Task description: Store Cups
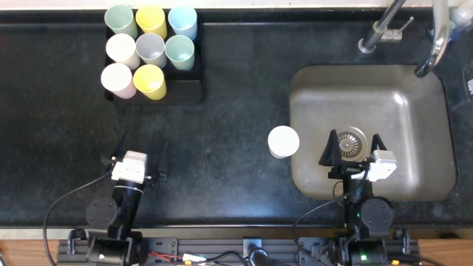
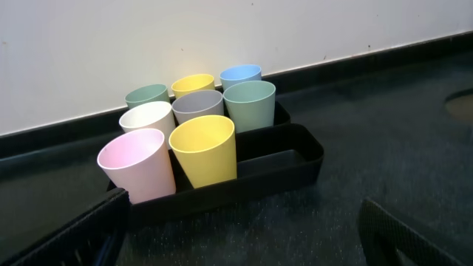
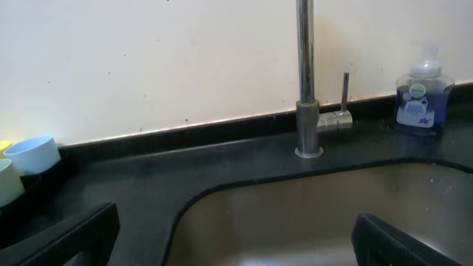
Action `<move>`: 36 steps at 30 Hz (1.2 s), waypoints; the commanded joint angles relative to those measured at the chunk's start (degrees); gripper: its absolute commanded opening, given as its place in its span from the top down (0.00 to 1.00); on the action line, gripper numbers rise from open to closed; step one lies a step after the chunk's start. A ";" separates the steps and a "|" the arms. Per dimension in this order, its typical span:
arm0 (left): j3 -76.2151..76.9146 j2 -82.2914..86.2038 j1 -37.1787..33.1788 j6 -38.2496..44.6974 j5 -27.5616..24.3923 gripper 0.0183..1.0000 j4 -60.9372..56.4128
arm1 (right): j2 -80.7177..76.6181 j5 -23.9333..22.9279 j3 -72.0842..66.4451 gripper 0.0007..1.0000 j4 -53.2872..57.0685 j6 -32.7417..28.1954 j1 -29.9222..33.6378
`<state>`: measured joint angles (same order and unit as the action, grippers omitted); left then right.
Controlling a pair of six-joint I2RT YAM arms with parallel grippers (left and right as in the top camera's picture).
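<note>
A black tray (image 1: 185, 90) at the back left of the counter holds several cups in green, yellow, blue, white, grey and pink; its front right slot is bare. In the left wrist view the tray (image 2: 295, 151) stands ahead, with the pink cup (image 2: 137, 162) and a yellow cup (image 2: 205, 148) nearest. A lone white cup (image 1: 283, 141) stands on the counter just left of the sink (image 1: 310, 81). My left gripper (image 1: 139, 151) is open near the front left, holding nothing. My right gripper (image 1: 355, 144) is open over the sink's front, right of the white cup.
A chrome tap (image 3: 304, 81) rises behind the sink, and a blue soap bottle (image 3: 424, 94) stands at the back right. A blue cup (image 3: 31, 154) of the tray shows far off in the right wrist view. Dark counter lies between tray and sink.
</note>
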<state>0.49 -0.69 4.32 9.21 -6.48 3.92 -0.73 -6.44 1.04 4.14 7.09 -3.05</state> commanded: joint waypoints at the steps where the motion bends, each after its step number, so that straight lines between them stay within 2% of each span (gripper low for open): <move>1: -0.02 0.52 -0.11 0.83 -0.81 0.00 0.28 | 0.42 -0.24 -0.76 0.00 -0.28 0.22 -0.28; 28: -0.02 0.52 -0.11 0.83 -0.81 0.00 0.26 | 0.39 0.20 0.50 0.00 -1.40 0.20 -0.31; 31: -0.02 0.52 -0.11 0.83 -0.81 0.00 0.26 | -0.83 0.59 7.30 0.00 6.67 0.22 -0.31; 36: -0.02 0.52 -0.11 0.83 -0.81 0.00 0.28 | -14.36 0.44 29.88 0.00 29.09 0.22 -0.31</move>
<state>0.49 -0.71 4.32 9.23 -6.50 3.90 -8.73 -6.04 18.06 29.43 7.31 -3.05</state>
